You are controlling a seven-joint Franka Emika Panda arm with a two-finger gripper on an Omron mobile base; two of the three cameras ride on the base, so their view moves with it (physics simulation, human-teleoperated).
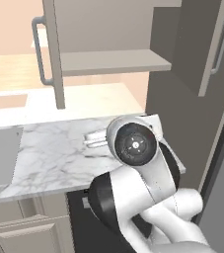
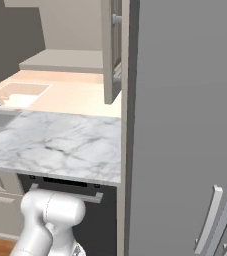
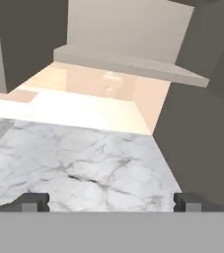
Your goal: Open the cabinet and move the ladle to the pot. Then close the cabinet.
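Nearest the lens: two dark fingers (image 3: 29, 202), spread as wide as they go and gripping nothing, poised over a white, grey-veined marble counter (image 3: 84, 168). Above it, hung on the wall: the cabinet (image 1: 108, 62), beige-grey, both recessed-panel doors swung wide open, vertical silver bar handle (image 1: 38, 49) on the left door's edge, single inner shelf bare where visible. Right alongside: tall dark grey unit (image 2: 185, 125).
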